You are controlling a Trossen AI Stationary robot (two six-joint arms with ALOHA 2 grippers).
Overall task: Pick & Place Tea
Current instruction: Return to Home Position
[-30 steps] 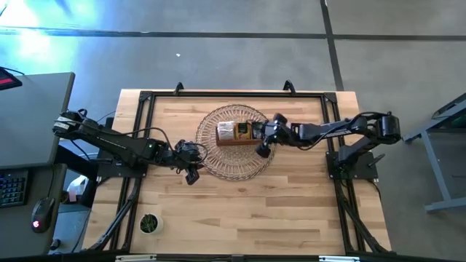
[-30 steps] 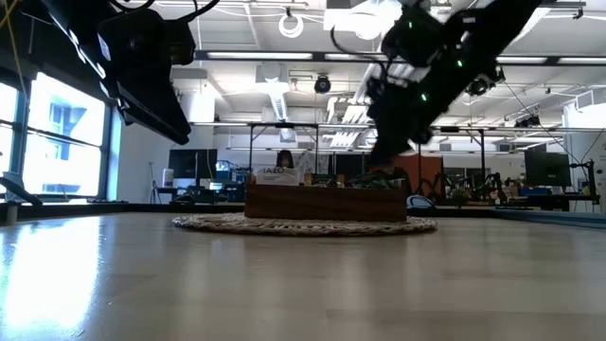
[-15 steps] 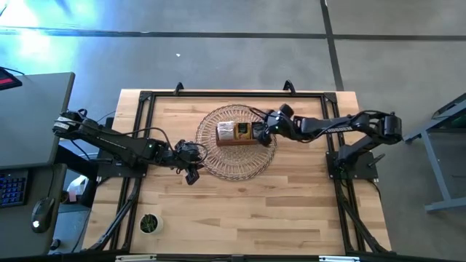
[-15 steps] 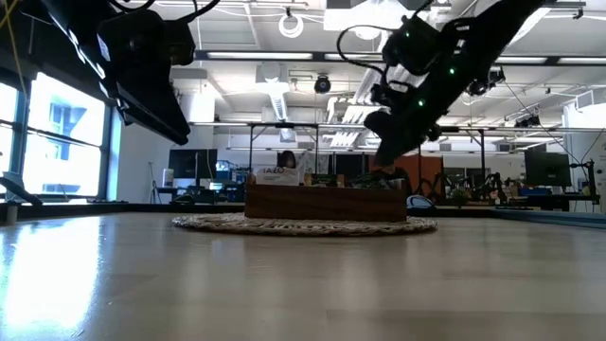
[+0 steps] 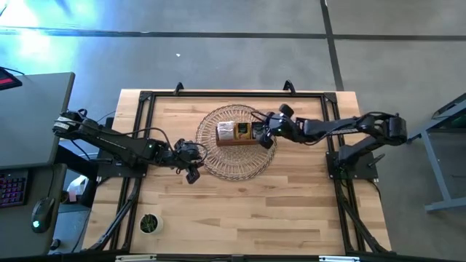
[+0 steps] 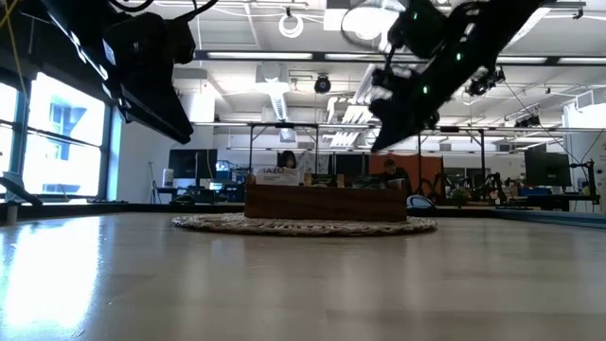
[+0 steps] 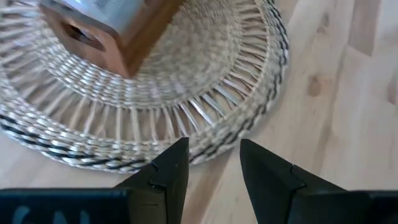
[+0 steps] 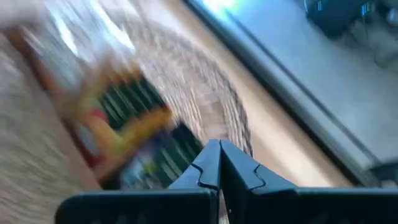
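we saw the right gripper [image 5: 263, 135] closed on nothing over the box's [image 5: 234, 140] right end, tea [image 5: 227, 130] just below; left gripper [image 7: 214, 152] spread, farther off.

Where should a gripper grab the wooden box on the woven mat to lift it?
Likely across the wooden box's two long walls, from straight above: it sits flat on the woven mat, open-topped, and its short span looks narrow enough. The right gripper, shut, hangs by its right end; the left gripper, open, hovers at the mat's rim.
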